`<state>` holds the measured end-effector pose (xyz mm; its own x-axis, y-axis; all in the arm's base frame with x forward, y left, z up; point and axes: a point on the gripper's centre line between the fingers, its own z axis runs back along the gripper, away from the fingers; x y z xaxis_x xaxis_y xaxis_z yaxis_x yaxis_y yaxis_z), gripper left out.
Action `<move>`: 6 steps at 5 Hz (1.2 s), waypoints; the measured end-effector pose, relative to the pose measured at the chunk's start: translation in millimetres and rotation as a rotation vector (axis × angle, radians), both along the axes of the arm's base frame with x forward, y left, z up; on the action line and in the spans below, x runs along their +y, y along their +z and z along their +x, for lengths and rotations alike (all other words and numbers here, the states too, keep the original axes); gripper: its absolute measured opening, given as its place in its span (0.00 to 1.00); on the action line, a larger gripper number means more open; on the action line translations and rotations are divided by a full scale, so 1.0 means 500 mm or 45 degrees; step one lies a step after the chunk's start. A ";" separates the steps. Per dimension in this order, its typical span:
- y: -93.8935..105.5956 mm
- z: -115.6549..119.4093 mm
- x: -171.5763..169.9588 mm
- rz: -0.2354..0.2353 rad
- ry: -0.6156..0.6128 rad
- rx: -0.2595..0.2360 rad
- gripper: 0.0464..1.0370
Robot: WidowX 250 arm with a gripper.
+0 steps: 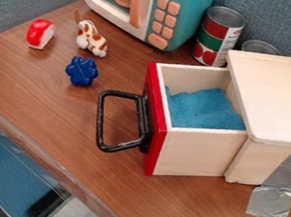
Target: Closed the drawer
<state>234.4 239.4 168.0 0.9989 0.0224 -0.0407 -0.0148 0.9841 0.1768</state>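
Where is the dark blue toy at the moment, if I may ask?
The dark blue toy lies on the table in the camera view's upper left, just below the spotted toy dog and above and left of the black drawer handle.

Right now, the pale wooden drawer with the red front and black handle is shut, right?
No, it isn't shut: the camera view shows the pale wooden drawer open, sticking out of its pale wooden box. It does have the red front and black handle.
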 end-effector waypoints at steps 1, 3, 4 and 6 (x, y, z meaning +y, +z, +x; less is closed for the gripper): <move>-0.024 -0.002 -0.002 -0.026 -0.002 0.029 0.96; -0.112 -0.047 -0.048 0.050 -0.166 0.057 0.96; -0.139 -0.064 -0.071 0.064 -0.255 0.038 0.96; -0.197 -0.085 -0.152 0.072 -0.508 0.062 0.96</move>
<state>191.8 163.2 69.5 0.9265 -0.3631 -0.0984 0.3761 0.8996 0.2220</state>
